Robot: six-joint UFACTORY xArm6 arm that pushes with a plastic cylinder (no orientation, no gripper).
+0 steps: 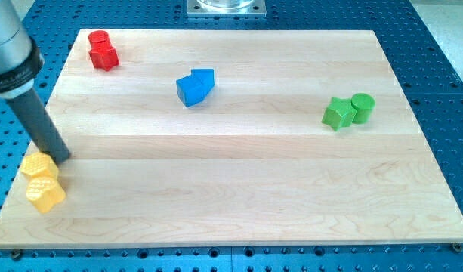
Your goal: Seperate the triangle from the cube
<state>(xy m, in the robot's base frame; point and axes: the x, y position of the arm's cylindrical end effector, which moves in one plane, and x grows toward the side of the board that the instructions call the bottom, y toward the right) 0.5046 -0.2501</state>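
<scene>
A blue triangle (205, 76) and a blue cube (191, 91) touch each other on the wooden board (239, 166), at the view's upper middle-left. The triangle sits at the cube's upper right. My tip (63, 158) rests at the board's left edge, far from the blue pair, to their lower left. It stands right next to the upper of two yellow blocks (37, 165).
A second yellow block (46, 193) lies just below the first. Two red blocks (103, 51) sit together at the top left corner. A green star-like block (337, 113) and a green cylinder (362, 106) touch at the right. Blue perforated table surrounds the board.
</scene>
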